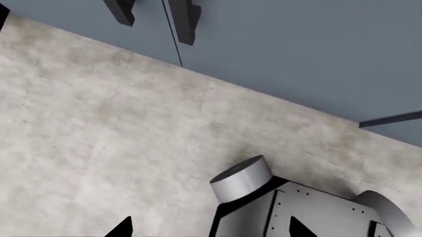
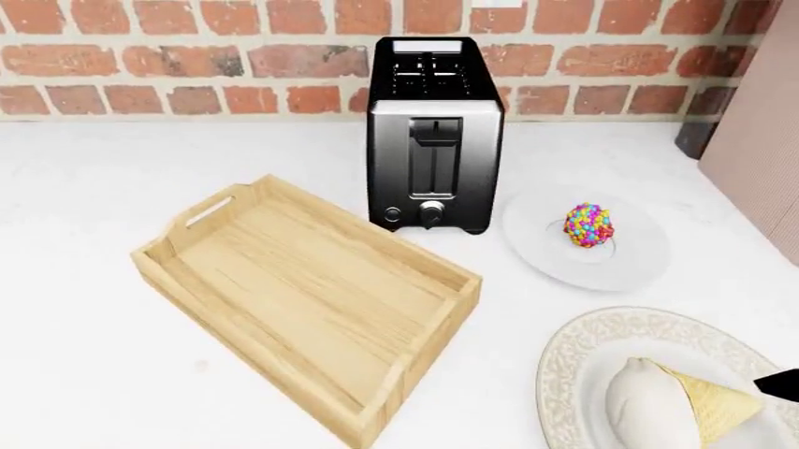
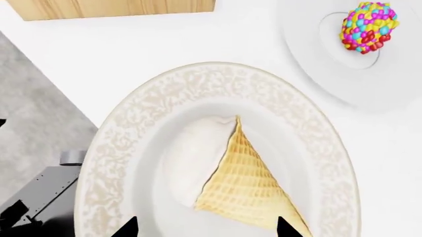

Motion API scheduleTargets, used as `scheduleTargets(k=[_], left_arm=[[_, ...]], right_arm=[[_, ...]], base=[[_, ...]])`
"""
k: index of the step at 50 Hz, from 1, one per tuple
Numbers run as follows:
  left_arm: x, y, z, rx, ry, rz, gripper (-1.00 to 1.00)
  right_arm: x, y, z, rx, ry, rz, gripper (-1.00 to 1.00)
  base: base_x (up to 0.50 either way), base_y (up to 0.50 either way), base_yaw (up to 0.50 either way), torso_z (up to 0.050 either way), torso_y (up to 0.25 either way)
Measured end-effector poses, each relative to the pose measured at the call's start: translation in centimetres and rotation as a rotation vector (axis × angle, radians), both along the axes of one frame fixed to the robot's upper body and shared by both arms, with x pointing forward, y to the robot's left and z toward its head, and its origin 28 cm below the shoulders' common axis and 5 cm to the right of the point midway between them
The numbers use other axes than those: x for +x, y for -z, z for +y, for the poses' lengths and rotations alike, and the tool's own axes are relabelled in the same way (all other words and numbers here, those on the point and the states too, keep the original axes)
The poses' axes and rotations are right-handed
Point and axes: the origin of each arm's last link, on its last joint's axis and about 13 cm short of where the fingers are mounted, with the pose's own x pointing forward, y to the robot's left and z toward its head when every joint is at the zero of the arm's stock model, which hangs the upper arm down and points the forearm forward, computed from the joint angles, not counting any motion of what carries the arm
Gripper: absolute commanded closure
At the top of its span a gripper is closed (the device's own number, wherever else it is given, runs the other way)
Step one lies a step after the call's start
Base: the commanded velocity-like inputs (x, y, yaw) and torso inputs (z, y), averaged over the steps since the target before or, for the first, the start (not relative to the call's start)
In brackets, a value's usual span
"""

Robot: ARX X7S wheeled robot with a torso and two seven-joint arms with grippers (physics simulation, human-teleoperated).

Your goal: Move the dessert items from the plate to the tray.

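My left tool hangs low off the bench, over grey stone floor beside blue-grey cabinet fronts. Only its two dark finger tips show at the edge of its wrist view, set wide apart with nothing between them, so it is open and empty; part of my own base sits just under it.

On the white bench, furthest to the left of my right tool, lies the light-wood tray, set at a slant, with nothing in it. Beyond its far corner the black and steel toaster stands upright against the brick wall. To the right of the toaster, a plain white plate holds the candy-coated ball, which sits well apart from both my tools.

My right tool hovers right above the patterned plate at the near right corner of the bench. The waffle cone lies flat on that plate with its white scoop towards the tray and its tip towards the right. My two right finger tips stand spread, open and gripping nothing, with the cone's narrow end at the right-hand one; I cannot tell whether they touch the cone.
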Motion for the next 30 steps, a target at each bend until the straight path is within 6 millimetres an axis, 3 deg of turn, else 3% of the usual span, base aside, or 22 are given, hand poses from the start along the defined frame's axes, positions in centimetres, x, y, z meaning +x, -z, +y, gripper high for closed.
scheduleTargets(k=[13,30], left_arm=[[0.0,0.0,0.0,-0.008,-0.006,-0.001,-1.0],[0.0,0.0,0.0,-0.025,-0.002,-0.01,-1.0]], right_arm=[[1.1,-0.5,0.5,-0.023,-0.038,-0.036,-1.0],[3.5,0.9,1.2,-0.04,-0.104,-0.037,-1.0]], base=[[0.0,0.0,0.0,0.0,0.0],[0.0,0.0,0.0,0.0,-0.044]])
